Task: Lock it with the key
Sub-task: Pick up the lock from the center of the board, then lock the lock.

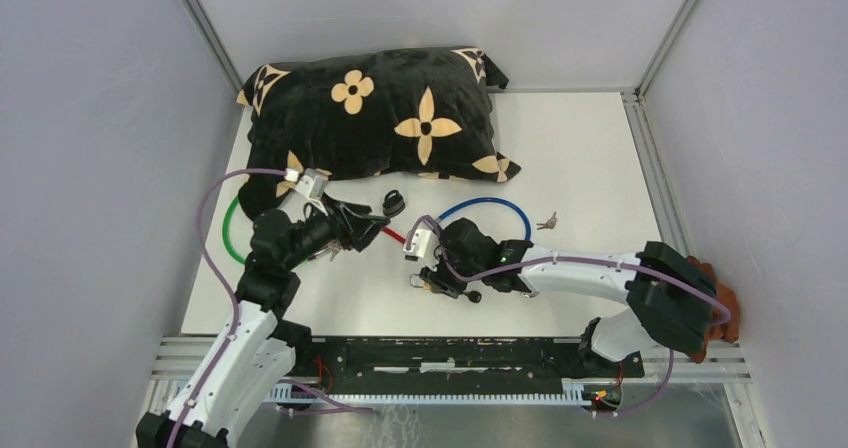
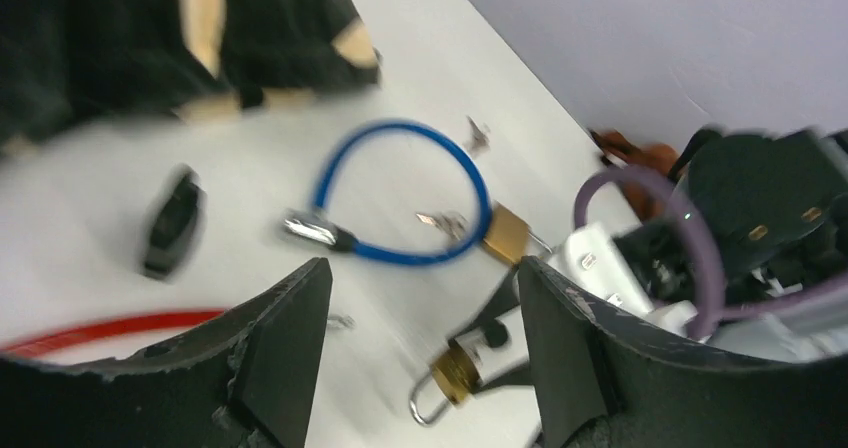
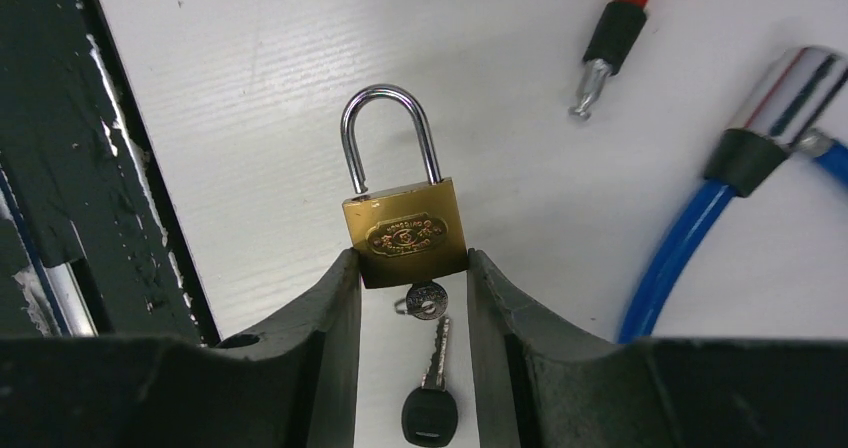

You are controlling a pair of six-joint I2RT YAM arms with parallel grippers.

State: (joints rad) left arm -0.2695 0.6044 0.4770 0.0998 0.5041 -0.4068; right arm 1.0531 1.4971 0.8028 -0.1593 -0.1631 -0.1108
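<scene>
Nearest the arm bases, the right tool (image 3: 410, 260) pinches the brass padlock (image 3: 405, 233) by the lower corners of its body. The padlock is held up off the white worktop (image 1: 590, 168). Its shackle (image 3: 390, 128) is sprung, with the free leg lifted clear of its hole, so the lock is not yet shut. A key (image 3: 427, 300) sits in the keyway at the bottom edge, in the narrow gap between the two fingers. A black-headed spare key (image 3: 430, 408) lies loose on the worktop.

Just beyond, the left tool (image 2: 422, 268) hovers with its fingers spread and nothing between them. That view is smeared, so how closely it lines up with the padlock is hard to say.

Farther out lie the red cable (image 3: 630, 8) and the blue cable (image 3: 675, 263), both apart from the held lock. Loose keys (image 1: 546, 222) lie past the blue loop, and the black flowered pillow (image 1: 380, 118) is at the back.

The grip looks like the weak point. With only the corners held, pressing the shackle home could pivot the body or squirt it forward out of the fingers. The key is boxed in by the right fingers, leaving the left tool little room to reach and turn it. A crooked approach might knock the key out.
</scene>
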